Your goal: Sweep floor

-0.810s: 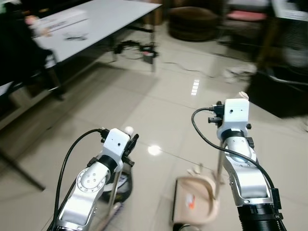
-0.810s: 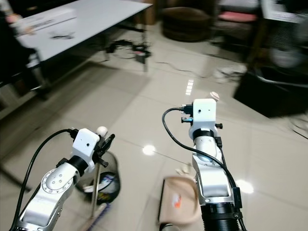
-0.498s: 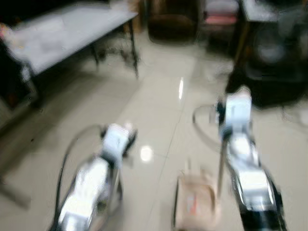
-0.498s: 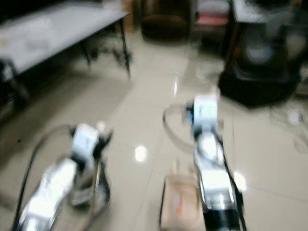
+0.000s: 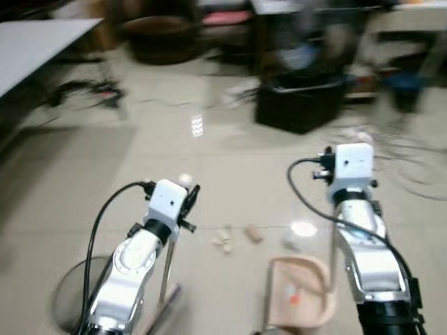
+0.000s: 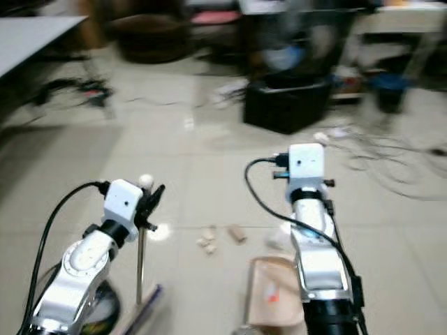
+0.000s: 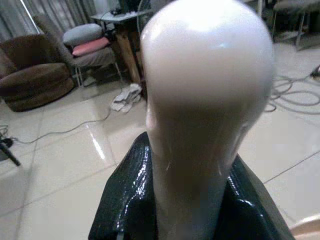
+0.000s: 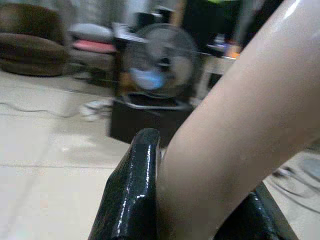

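My left gripper is shut on the top of a broom handle, whose white knob sits between the black fingers. The broom's head rests on the tiled floor by my left side. My right gripper is shut on the beige handle of a dustpan, which stands on the floor in front of me with a bit of orange litter in it. A few small scraps lie on the tiles between broom and dustpan.
A black box with a fan stands ahead, and cables trail over the floor to the right. A white table is at the far left, with a brown seat behind. A dark round object lies at the lower left.
The whole view has swung to the right: the table slid off to the left, the fan moved toward the middle, and more cables came into sight. Both grippers keep the same hold.
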Available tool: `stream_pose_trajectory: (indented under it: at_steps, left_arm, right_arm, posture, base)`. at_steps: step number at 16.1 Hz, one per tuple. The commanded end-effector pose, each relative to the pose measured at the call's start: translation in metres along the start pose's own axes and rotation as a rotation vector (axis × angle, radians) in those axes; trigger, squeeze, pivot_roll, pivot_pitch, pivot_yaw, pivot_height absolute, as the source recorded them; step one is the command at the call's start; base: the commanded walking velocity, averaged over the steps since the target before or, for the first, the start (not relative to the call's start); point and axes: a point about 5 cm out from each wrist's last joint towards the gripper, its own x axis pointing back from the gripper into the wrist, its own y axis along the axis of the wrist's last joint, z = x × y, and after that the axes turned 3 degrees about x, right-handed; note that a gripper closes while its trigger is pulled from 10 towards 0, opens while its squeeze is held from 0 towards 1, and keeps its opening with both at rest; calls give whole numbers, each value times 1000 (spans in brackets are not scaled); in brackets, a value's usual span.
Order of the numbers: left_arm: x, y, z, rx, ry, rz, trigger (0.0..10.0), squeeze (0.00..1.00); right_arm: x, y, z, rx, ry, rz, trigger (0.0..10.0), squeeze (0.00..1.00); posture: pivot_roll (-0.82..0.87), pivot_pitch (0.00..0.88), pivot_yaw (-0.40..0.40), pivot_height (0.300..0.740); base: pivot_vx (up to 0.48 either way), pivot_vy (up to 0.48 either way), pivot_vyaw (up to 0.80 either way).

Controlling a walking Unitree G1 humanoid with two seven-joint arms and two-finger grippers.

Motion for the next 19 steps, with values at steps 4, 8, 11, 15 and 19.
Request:
stream_pose_trajectory:
  at_steps: [4, 8, 11, 15, 19]
  left_arm:
    - [-6, 23, 19, -50, 124, -125, 10000, 0]
    - [-12, 34, 17, -36, 148, -163, 10000, 0]
    - [-15, 37, 18, -45, 176, -171, 10000, 0]
    - [-16, 37, 20, -47, 194, -167, 10000, 0]
    - [-18, 38, 21, -49, 210, -167, 10000, 0]
  right_arm:
    - [0, 16, 4, -61, -16, -62, 10000, 0]
    - [1, 15, 3, -127, -3, -34, 10000, 0]
    - [-3, 20, 2, -105, 0, -55, 10000, 0]
    - [-5, 24, 0, -93, -29, -76, 10000, 0]
    - [-4, 26, 7, -80, 64, -95, 10000, 0]
  posture:
    - [-101, 0, 64, 740]
    - [-100, 0, 66, 740]
    - [-95, 0, 64, 740]
    - [-96, 0, 67, 740]
    - [-94, 0, 67, 740]
  base:
    - [0, 0, -800]
    - [318, 0, -344]
    - [356, 0, 0]
    - [360, 0, 0]
    - [359, 0, 200]
